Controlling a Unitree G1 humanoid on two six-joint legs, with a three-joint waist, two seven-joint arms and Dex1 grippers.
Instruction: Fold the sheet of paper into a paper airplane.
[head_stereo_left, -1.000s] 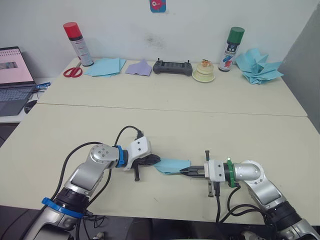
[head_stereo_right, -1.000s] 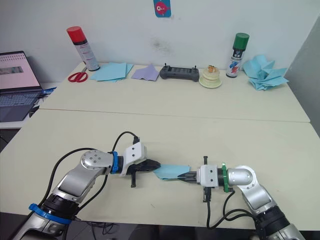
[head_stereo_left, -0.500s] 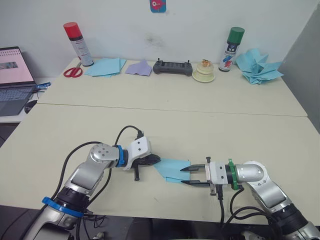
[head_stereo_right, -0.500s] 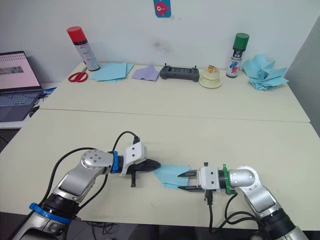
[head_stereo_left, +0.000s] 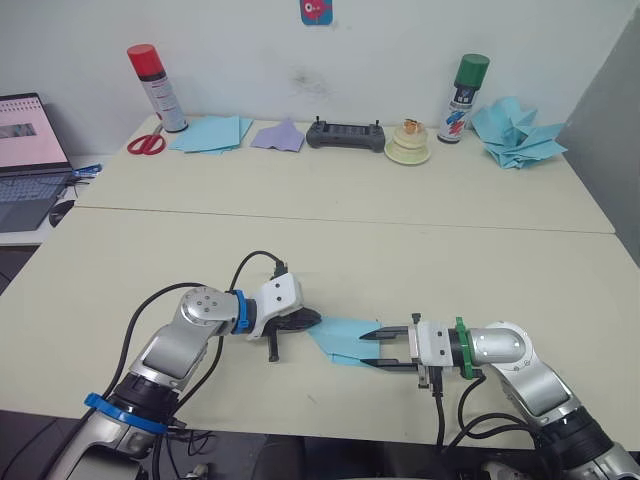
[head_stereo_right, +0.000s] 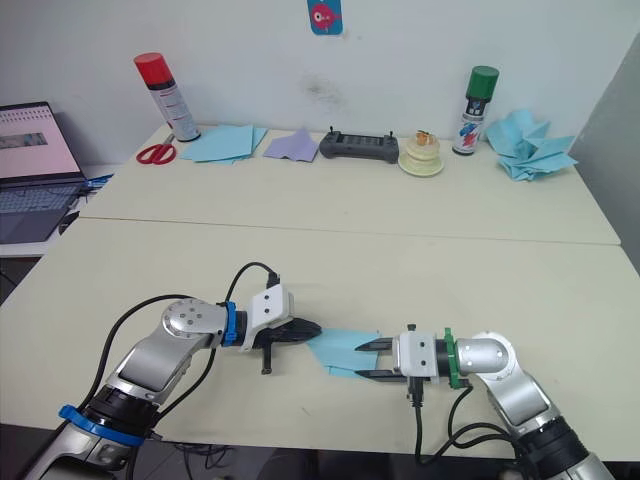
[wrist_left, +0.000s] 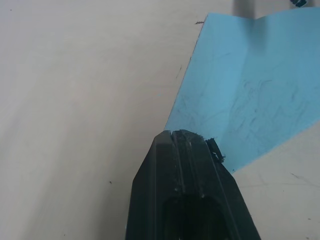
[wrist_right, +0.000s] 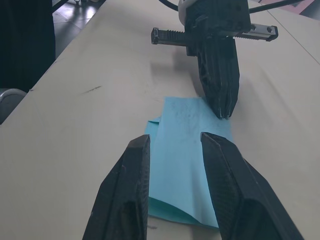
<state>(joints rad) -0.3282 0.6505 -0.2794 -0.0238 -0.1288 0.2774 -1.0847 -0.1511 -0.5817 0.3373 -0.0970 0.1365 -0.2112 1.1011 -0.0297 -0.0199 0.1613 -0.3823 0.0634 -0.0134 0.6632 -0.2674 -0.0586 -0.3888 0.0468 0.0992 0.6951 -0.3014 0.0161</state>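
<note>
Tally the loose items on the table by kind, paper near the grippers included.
Spray cans: 2 (red cap, green cap)
Scissors: 1
Blue sheet stack: 1
Lilac paper piece: 1
Black controller: 1
Small cream dish: 1
Heap of blue planes: 1
Sheet of paper: 1
Total: 9

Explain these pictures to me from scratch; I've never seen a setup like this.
This is a humanoid robot with two arms, each ending in a two-fingered black claw. The two wide pictures come from cameras on its head, looking down over a table. The two close-ups come from cameras on each wrist, looking along that claw's fingers. The left claw, fingers shut, pins one corner of the sheet of paper, light blue and partly folded. The right claw is open at the sheet's other end. Along the far edge stand two spray cans, scissors, a stack of blue sheets, a lilac paper piece, a controller and a heap of paper planes.
</note>
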